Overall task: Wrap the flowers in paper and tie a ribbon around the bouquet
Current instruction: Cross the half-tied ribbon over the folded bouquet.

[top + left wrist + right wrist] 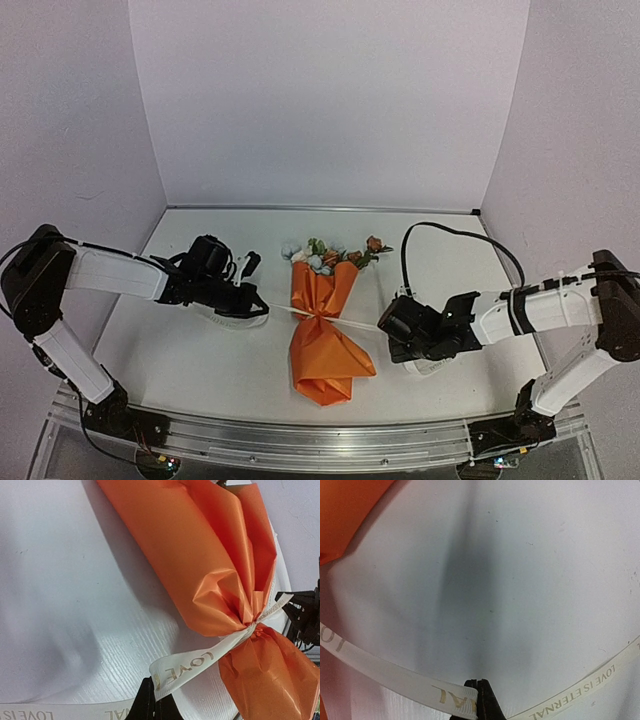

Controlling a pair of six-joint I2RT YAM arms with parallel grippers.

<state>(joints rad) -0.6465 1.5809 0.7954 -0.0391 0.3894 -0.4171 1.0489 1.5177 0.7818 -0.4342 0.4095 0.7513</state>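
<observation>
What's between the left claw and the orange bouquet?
Just the ribbon, running from left gripper to bouquet over bare table; left wrist view.

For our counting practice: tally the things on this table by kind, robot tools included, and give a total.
Orange paper: 1
White ribbon: 1
Bunch of flowers: 1
Tools, left tool and right tool, each shut on the ribbon: 2
Total: 5

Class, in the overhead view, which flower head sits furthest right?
The rust bloom, alone at the bunch's right tip; the pale heads cluster to its left.
</observation>
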